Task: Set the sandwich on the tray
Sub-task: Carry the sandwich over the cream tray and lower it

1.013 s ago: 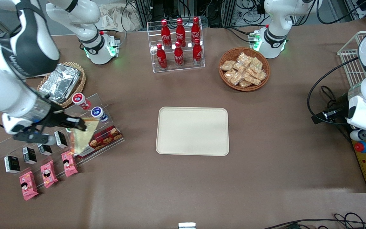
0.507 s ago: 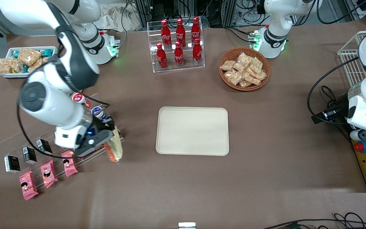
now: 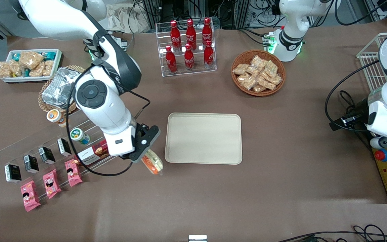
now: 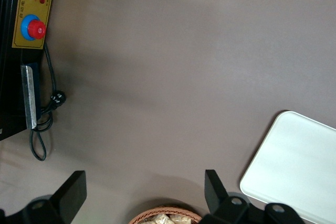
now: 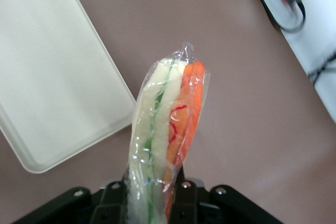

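My right gripper (image 3: 145, 155) is shut on the sandwich (image 3: 153, 162), a clear-wrapped wedge with pale bread and orange and green layers. It hangs above the brown table, just short of the tray's corner that is nearest the front camera at the working arm's end. In the right wrist view the sandwich (image 5: 165, 135) sticks out from between the gripper's (image 5: 152, 203) black fingers (image 5: 111, 199), with the cream-beige tray (image 5: 52, 72) lying beside it. The tray (image 3: 203, 138) is bare in the front view.
A clear stepped rack (image 3: 55, 148) with small boxes, cups and pink packets (image 3: 50, 183) lies by the working arm. A foil-filled basket (image 3: 60, 89), a white snack tray (image 3: 29, 64), a cola bottle rack (image 3: 188, 43) and a snack basket (image 3: 258, 72) stand farther from the front camera.
The right arm has carried the sandwich from above the clear rack toward the tray, now near the tray's corner. The rack's cups and foil basket show again.
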